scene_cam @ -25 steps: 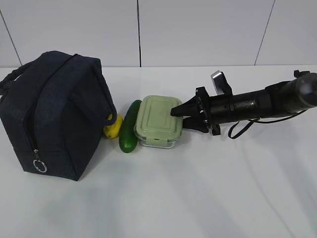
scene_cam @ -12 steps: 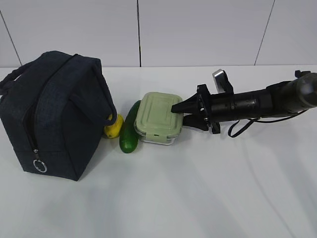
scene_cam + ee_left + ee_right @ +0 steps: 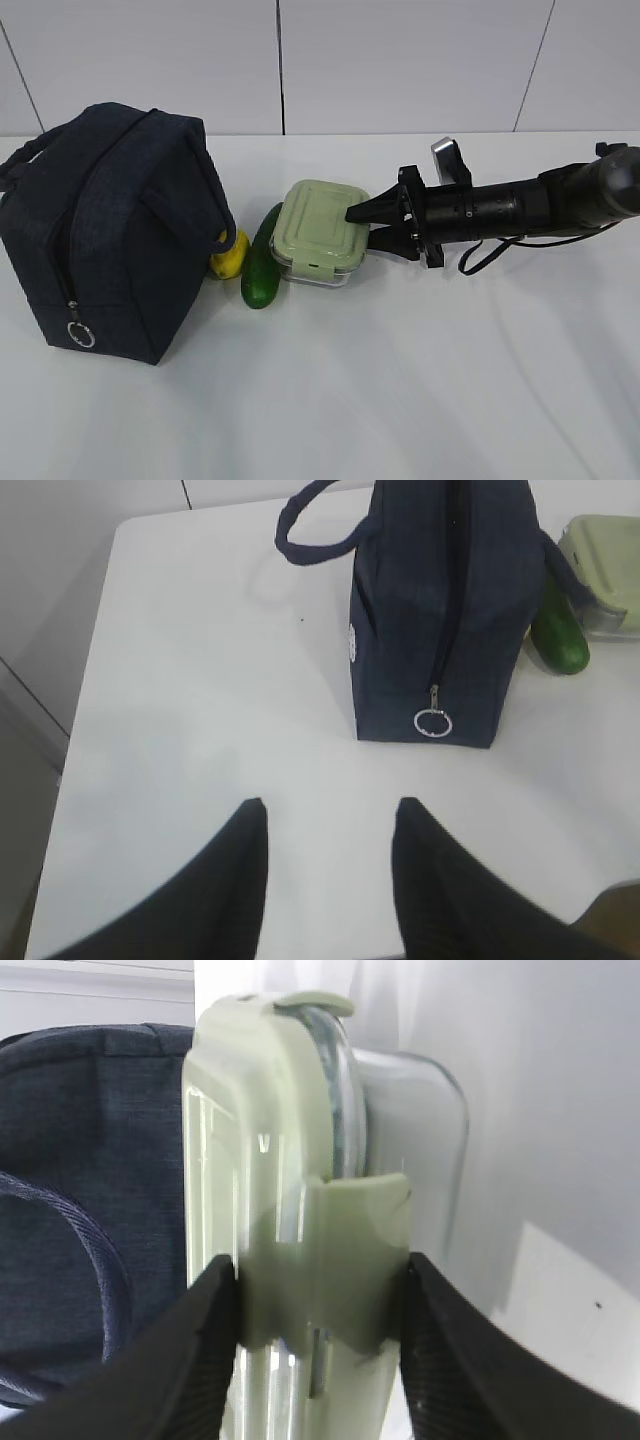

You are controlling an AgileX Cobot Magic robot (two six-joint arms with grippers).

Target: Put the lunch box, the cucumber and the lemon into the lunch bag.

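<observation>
The right gripper (image 3: 357, 222), jaws clamped across the lunch box (image 3: 320, 234) at its clip end, apparently tilts it off the tabletop (image 3: 420, 380) beside the cucumber (image 3: 262, 258), lemon (image 3: 230, 256) and seemingly zipped lunch bag (image 3: 105, 230), while the left gripper (image 3: 325, 825) moves, jaws apart.

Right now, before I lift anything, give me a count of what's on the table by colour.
Dark navy: 1, the lunch bag
Dark green: 1, the cucumber
Pale green lid on clear base: 1, the lunch box, clamped in the right tool
Yellow: 1, the lemon, partly hidden behind the bag
Total: 4
</observation>
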